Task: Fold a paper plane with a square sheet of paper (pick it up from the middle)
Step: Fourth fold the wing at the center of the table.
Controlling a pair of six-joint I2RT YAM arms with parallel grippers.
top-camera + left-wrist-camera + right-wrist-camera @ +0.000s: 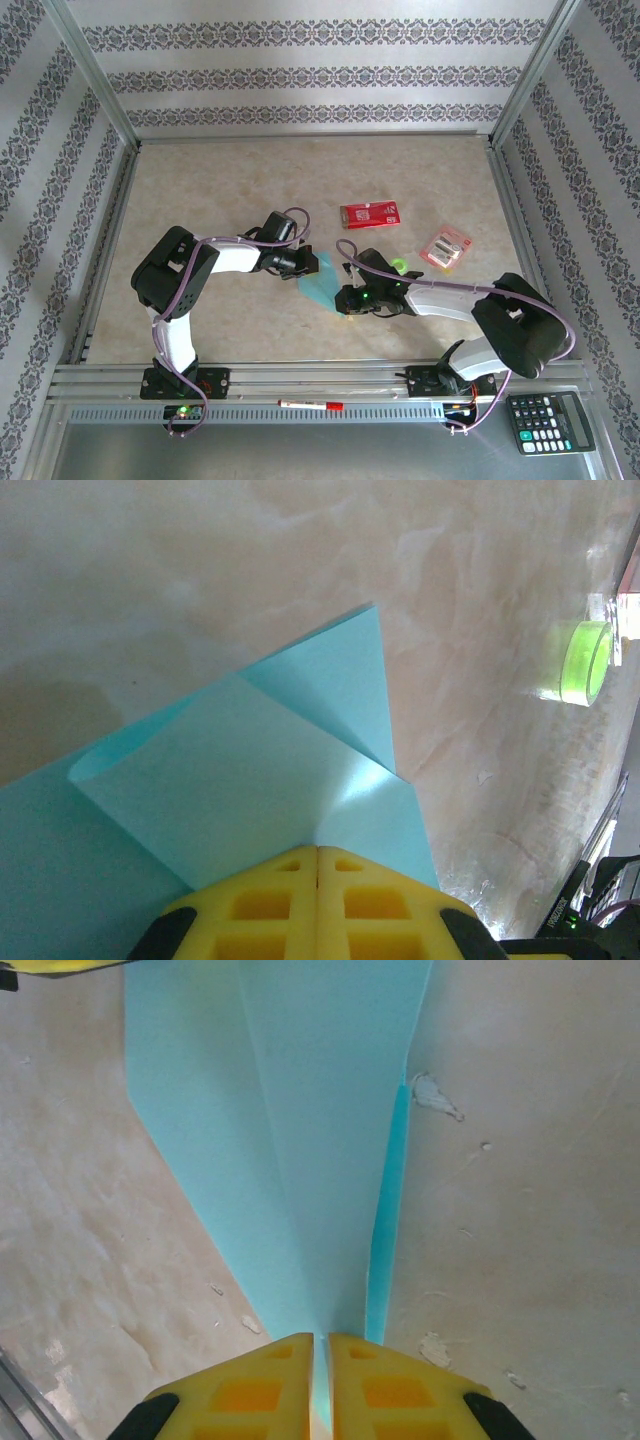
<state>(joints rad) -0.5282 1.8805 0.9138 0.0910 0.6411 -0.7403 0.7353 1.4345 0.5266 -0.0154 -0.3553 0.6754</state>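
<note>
at frame centre the paper (322, 285) is part-folded into a taper, wings likely not yet done; left claw (318, 852) and right claw (322, 1340) each pinch it closed.

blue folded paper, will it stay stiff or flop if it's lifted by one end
Probably floppy: the folded paper is thin, and one flap curls loosely in the left wrist view. Its long creases may stiffen it somewhat lengthwise. It looks very light, so a push would likely slide it across the smooth table.
</note>
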